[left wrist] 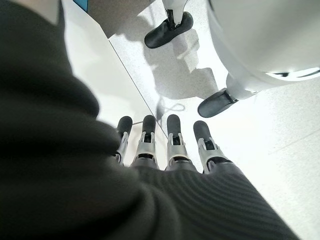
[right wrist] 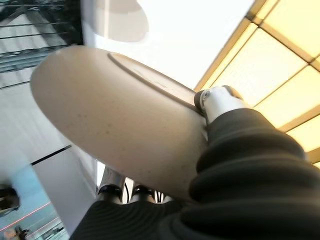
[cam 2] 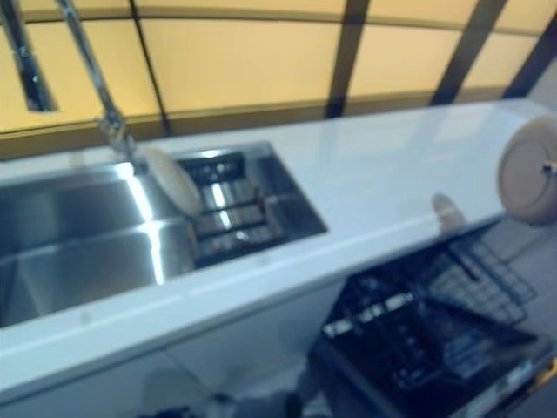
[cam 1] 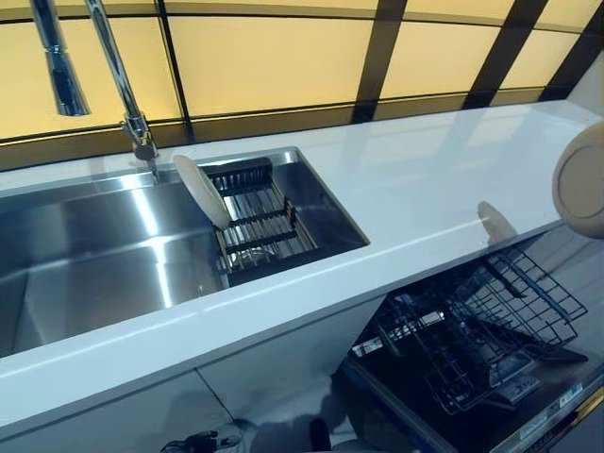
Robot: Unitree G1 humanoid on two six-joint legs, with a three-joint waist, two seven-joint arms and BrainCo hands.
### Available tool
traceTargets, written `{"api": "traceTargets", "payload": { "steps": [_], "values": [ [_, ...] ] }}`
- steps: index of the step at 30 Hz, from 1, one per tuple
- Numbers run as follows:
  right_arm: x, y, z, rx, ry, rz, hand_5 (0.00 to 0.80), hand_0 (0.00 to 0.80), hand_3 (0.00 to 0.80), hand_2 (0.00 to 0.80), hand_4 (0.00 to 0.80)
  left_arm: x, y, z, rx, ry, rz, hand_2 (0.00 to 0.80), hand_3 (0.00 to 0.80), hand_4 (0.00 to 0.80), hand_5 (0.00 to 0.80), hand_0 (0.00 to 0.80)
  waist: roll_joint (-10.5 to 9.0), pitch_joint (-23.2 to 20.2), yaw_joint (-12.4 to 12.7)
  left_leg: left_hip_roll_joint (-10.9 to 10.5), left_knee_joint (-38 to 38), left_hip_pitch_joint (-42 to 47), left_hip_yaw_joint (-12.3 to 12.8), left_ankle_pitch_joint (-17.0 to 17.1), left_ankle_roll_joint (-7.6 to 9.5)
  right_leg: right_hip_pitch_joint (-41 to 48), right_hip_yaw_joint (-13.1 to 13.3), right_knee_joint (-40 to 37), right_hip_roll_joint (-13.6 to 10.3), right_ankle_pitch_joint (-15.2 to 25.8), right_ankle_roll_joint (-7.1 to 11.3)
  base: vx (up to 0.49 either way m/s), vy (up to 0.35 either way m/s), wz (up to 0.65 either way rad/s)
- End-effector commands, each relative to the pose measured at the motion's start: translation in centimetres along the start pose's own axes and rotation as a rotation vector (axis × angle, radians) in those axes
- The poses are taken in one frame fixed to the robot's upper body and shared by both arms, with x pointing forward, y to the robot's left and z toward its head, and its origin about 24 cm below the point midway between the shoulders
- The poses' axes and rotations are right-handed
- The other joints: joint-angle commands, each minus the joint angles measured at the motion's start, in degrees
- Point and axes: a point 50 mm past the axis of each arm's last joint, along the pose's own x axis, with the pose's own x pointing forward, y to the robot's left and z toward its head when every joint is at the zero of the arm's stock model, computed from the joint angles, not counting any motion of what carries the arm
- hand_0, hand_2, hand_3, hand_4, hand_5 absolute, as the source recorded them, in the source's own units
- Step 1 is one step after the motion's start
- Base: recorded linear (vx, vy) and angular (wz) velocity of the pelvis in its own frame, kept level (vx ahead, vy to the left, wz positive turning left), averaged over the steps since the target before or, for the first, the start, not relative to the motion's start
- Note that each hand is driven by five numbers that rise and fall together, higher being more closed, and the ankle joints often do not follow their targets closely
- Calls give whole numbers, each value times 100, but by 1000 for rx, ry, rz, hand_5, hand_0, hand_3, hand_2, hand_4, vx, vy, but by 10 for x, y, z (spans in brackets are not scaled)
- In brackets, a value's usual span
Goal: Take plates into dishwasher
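Right wrist view shows the right hand (right wrist: 210,107) closest in, its thumb pressed on the upper face of a beige plate (right wrist: 120,125) and its fingers (right wrist: 112,182) curled beneath, so the plate is pinched by its rim and sits tilted on edge, a hold that I judge suits sliding it between upright rack prongs. In the eye views this plate (cam 1: 581,179) hangs at the far right, above the counter's front edge, with the open dishwasher (cam 1: 491,377) directly below the hand; its wire rack (cam 1: 472,330) looks empty, which suggests this is the first plate to go in and that the next move is a lowering one. The white counter (cam 1: 415,189) lies just beside and under the hand. Well away from the right hand, across the counter, the steel sink (cam 1: 94,255) holds a drying rack (cam 1: 260,226) with a second plate (cam 1: 201,191) leaning upright in it, probably parked there to drain and awaiting its turn, and the faucet (cam 1: 118,85) stands behind it. The left hand (left wrist: 160,150) shows clearly only in its own wrist view, fingers straight and empty, pointing at the floor, idle at the robot's side.
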Motion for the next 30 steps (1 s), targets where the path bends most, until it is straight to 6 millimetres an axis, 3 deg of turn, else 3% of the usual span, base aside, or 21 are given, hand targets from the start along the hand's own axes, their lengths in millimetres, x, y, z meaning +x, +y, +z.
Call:
{"api": "traceTargets", "payload": {
  "steps": [1, 7, 14, 19, 30],
  "values": [
    [-14, -27, 23, -38, -133, -83, 800, 800, 800, 800, 800, 0, 10, 16, 79, -16, 15, 0, 0, 0, 0, 0, -187, 233, -84, 164, 16, 49, -248, -141, 170, 262, -26, 22, -177, -142, 421, -17, -11, -14],
    [-16, -17, 2, -117, -119, -33, 800, 800, 800, 800, 800, 0, 8, 22, 74, -33, 16, 0, 0, 0, 0, 0, -140, 291, -253, 179, 16, 65, -132, -168, 158, 163, 76, 36, -173, -120, 423, -10, -9, -6],
    [-19, -7, -3, -414, -143, -85, 800, 800, 800, 800, 800, 1, 6, 29, 65, -54, 19, 0, 0, 0, 0, 0, -69, 397, -331, 153, 16, 2, -105, -150, 161, 59, 123, 65, -194, -98, 433, -17, -2, -10],
    [-17, 11, -8, -585, -136, -64, 800, 800, 800, 800, 800, 1, 7, 34, 60, -67, 23, 0, 0, 0, 0, 0, -34, 456, -341, 130, 16, -30, -119, -142, 167, 3, 117, 89, -214, -96, 436, 0, 0, 0],
    [-7, 51, -19, -764, -148, -9, 800, 800, 800, 800, 800, 2, 3, 42, 78, -79, 18, 0, 0, 0, 0, 0, 41, 519, -249, 110, 16, -80, -182, -145, 171, -44, 20, 99, -258, -104, 433, 0, 0, 0]
  ]
}}
